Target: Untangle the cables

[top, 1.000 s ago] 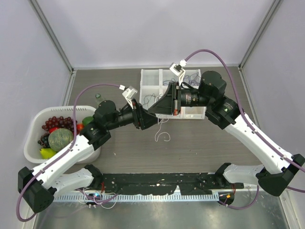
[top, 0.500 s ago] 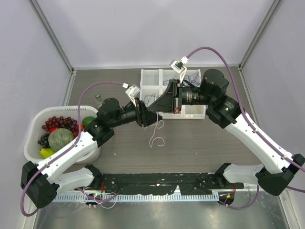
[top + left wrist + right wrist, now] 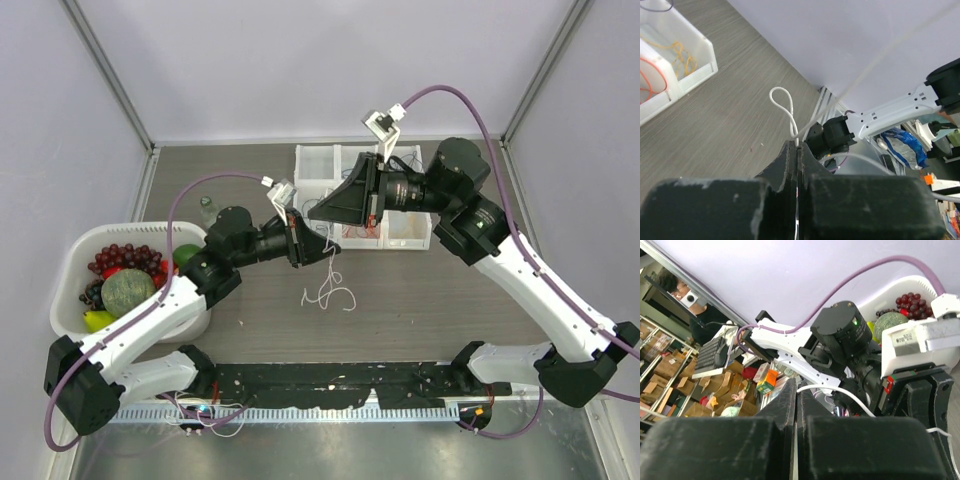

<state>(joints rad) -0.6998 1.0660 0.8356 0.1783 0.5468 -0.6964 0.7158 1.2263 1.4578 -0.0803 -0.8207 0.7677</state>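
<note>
A white cable (image 3: 328,295) is stretched between both grippers, and its loose loops hang in the air below them. My left gripper (image 3: 330,249) is shut on it. In the left wrist view the left gripper (image 3: 797,147) has a loop of the white cable (image 3: 782,107) rising out of its tips and a taut strand running up to the right. My right gripper (image 3: 312,216) hangs over the near edge of the white divided box (image 3: 313,160). It is shut, and in the right wrist view the white cable (image 3: 840,391) comes out at the right gripper (image 3: 796,386). The box holds orange cables (image 3: 652,75), yellow cables (image 3: 680,52) and black cables (image 3: 405,165).
A white basket (image 3: 70,260) with grapes (image 3: 125,260) and a melon (image 3: 127,292) stands at the left, close to the left arm. A small green bottle (image 3: 207,208) stands behind it. A black rail (image 3: 330,380) runs along the near edge between the arm bases.
My left gripper has closed on the white cable. The right gripper has moved back and up a little. The loose loops have swung and spread out in the air.
</note>
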